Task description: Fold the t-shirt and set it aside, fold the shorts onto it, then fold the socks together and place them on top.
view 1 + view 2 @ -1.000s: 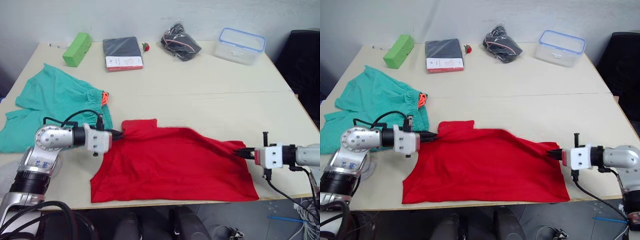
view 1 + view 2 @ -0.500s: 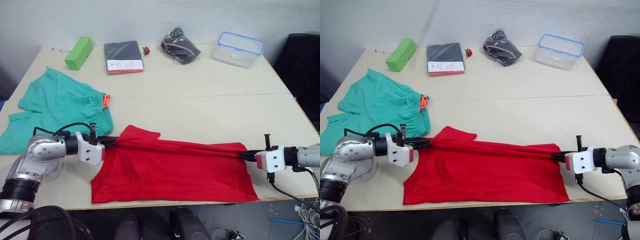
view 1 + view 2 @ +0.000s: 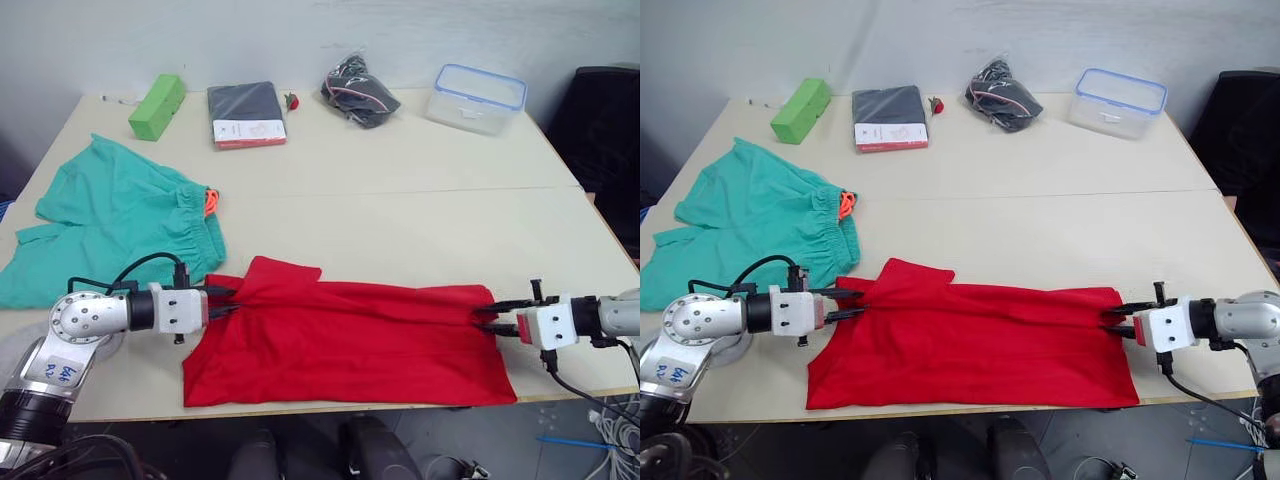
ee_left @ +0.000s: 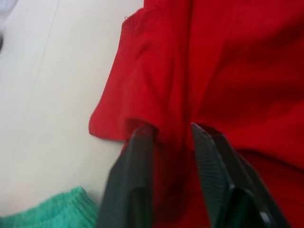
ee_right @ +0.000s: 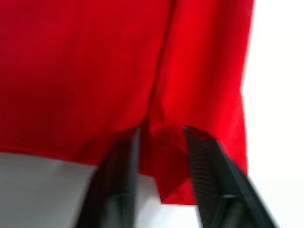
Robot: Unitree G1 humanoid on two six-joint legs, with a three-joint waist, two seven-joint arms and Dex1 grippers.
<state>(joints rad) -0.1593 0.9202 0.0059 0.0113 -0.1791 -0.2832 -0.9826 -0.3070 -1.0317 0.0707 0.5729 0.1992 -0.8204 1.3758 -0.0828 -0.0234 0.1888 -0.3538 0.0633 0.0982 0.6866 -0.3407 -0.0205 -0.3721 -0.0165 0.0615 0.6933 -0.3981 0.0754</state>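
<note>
Folding the t-shirt lengthwise, both pincers letting go at its ends

The left pincer (image 3: pixel 848 303) is sitting with its jaws spread around a bunched fold at the near end of the t-shirt (image 3: pixel 975 340), and the right pincer (image 3: pixel 1118 318) is standing spread the same way at the opposite end, cloth lying loose between its fingers. The shirt is lying between the two pincers as a long doubled band on the desk (image 3: pixel 1040 200). To do this well, both should be backing straight out along the desk without snagging cloth, then smoothing the folded edge. Beyond the left pincer the shorts (image 3: pixel 750 220) are lying flat, waiting.
</note>
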